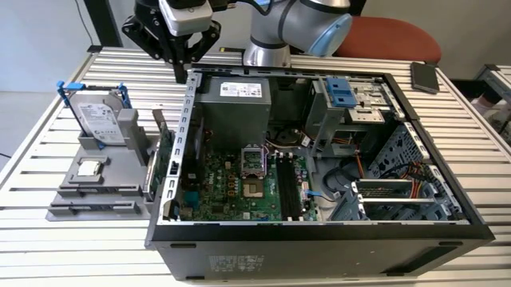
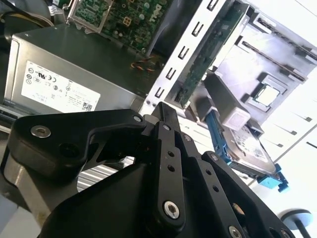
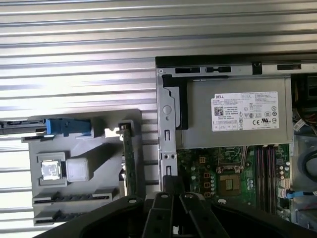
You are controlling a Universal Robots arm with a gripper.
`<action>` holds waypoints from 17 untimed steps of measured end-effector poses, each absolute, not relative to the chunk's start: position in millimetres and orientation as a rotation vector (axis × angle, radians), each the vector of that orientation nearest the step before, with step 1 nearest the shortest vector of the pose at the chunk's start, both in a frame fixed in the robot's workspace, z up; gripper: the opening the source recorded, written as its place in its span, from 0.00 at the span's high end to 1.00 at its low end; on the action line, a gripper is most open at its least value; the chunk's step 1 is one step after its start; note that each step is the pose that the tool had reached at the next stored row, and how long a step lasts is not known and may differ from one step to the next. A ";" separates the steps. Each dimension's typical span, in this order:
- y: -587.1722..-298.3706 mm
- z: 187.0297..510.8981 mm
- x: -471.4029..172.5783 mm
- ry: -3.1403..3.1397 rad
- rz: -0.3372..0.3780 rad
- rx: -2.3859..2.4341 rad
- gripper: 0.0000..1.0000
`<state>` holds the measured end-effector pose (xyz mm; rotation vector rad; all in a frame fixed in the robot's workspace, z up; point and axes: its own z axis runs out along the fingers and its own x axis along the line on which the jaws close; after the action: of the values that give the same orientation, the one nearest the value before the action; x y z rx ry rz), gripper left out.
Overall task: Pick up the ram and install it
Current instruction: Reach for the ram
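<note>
The ram [image 3: 74, 197] is a thin dark stick standing on edge in a slot of the grey parts holder [image 3: 104, 148], at the exterior view's left [image 1: 100, 192]. My gripper [image 1: 182, 73] hangs high over the back left corner of the open computer case [image 1: 188, 107], well away from the ram. In both wrist views its black fingers [image 2: 163, 129] meet at the tip [image 3: 173, 182] with nothing seen between them. The motherboard's black memory slots [image 1: 289, 186] lie inside the case [image 3: 265, 168].
The holder also carries a green expansion card [image 1: 164, 161] on edge, a hard drive in a blue frame [image 1: 100, 119] and a square chip [image 1: 90, 168]. A grey power supply [image 3: 237, 114] fills the case's back corner. A slatted metal table [image 1: 48, 251] lies all around.
</note>
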<state>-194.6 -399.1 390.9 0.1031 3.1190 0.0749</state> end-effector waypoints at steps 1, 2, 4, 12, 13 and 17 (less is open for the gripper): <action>-399.1 390.9 -197.0 3.119 0.075 0.102 1.00; -399.1 390.9 -199.3 3.119 0.075 0.102 1.00; -399.2 390.9 -202.5 3.119 0.075 0.100 1.00; -399.2 390.9 -213.2 3.119 0.075 0.097 1.00; -399.2 390.9 -215.3 3.119 0.075 0.096 1.00; -399.2 390.9 -224.8 3.119 0.075 0.095 1.00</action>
<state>-224.8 -399.2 390.9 0.0951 3.1194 0.0749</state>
